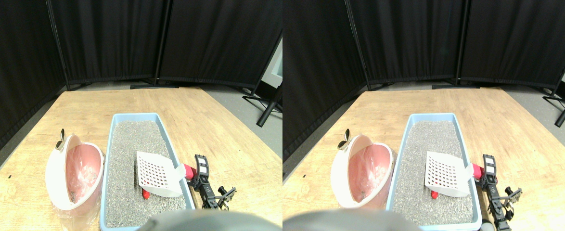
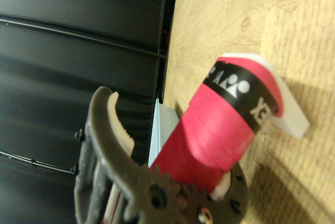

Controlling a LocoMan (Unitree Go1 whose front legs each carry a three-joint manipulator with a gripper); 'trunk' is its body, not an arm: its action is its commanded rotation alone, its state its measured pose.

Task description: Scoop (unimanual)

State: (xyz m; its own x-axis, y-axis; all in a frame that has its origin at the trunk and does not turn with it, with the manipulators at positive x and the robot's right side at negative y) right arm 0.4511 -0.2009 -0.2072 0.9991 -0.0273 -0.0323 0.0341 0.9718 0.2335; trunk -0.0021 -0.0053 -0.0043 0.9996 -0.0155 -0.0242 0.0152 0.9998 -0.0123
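A white slotted scoop (image 1: 156,173) hangs tilted over the near right part of the grey litter (image 1: 133,139) in a light blue tray (image 1: 135,116). Its red wrapped handle (image 1: 189,171) crosses the tray's right rim. My right gripper (image 1: 197,177) is open at the end of that handle. A small red object (image 1: 145,194) lies on the litter just under the scoop's lower edge. In the wrist view the red handle (image 2: 220,130) with a black band runs from the gripper's base, beside the dark jaw, to its white-tipped free end (image 2: 285,114).
A white bin with a pink liner (image 1: 75,173) stands tipped against the tray's left side, a metal clip (image 1: 61,139) on its rim. All rest on a wooden board (image 1: 205,120). Black curtains close the back and left. A dark stand leg (image 1: 268,108) slants at the right.
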